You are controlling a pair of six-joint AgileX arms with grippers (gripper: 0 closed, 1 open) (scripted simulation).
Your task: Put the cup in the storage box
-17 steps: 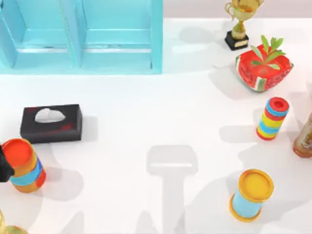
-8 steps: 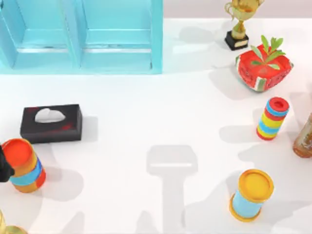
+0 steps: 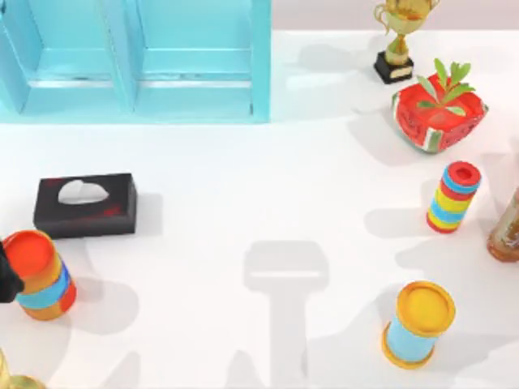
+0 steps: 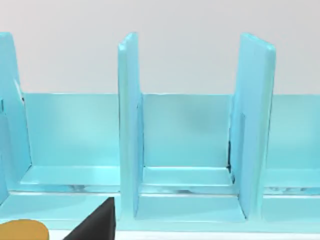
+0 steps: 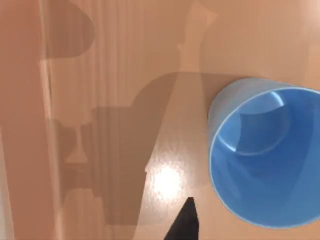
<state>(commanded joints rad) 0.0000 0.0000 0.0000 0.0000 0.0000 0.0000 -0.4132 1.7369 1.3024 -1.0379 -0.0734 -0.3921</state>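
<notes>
Oddly, the small plain blue tapered cup (image 5: 267, 155) appears in the right wrist view against a brown, wood-grained surface (image 5: 100, 125) rather than the white table (image 3: 268, 203). Its open mouth faces the camera. I cannot tell whether it stands on that surface or is held above it. A dark pointed tip (image 5: 184, 222) pokes in just beside the cup's rim, probably part of the right claw. How far that claw is open, or whether it has hold of anything, I cannot tell.

The large turquoise storage box with thick walls (image 3: 259, 57) sits at the table's far left. Its upright dividers form open compartments that face the middle of the table, so a cup could be carried straight in. The left wrist view looks squarely into those compartments, which hold nothing. A dark part of my left arm (image 3: 5, 279) waits at the table's left edge, touching or just beside the orange-topped striped canister (image 3: 36, 274). The left claw's state I cannot tell either.

The black tissue box (image 3: 84, 204) lies between that canister and the storage box. A yellow-topped striped canister (image 3: 418, 322) and a red-topped one (image 3: 454, 197) stand on the right side, so the route across needs height. By my judgement the placing is not yet done.
</notes>
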